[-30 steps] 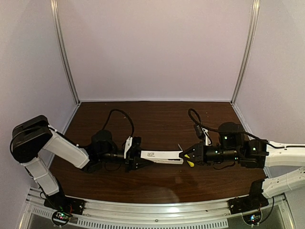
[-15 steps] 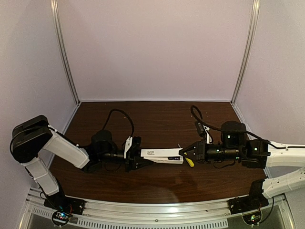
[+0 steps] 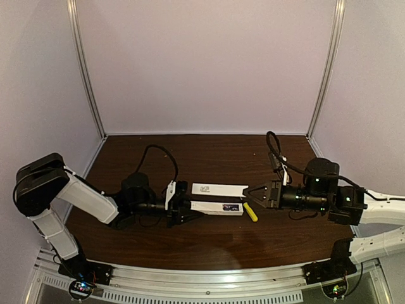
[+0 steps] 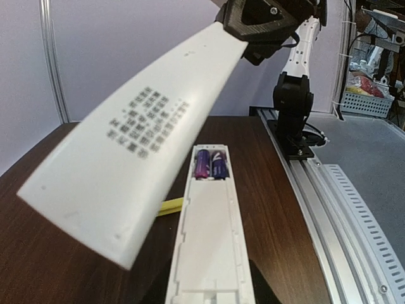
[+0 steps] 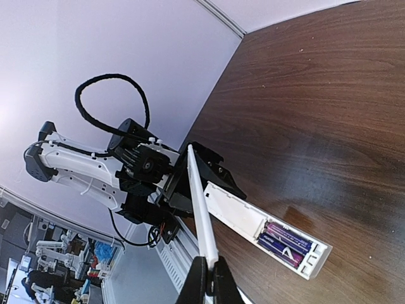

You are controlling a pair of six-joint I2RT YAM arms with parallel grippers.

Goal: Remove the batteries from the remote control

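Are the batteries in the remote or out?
In: both purple-blue cylindrical batteries lie in the uncovered recess of the slim white rectangular remote control.

Count: five kinds of thing, seven pieces total.
2 batteries [image 4: 203,163], both seated side by side in the open bay; 1 remote [image 3: 212,206]; 1 cover [image 3: 218,189], off the remote; 1 yellow screwdriver [image 3: 251,213]; 2 arms [image 3: 88,197].
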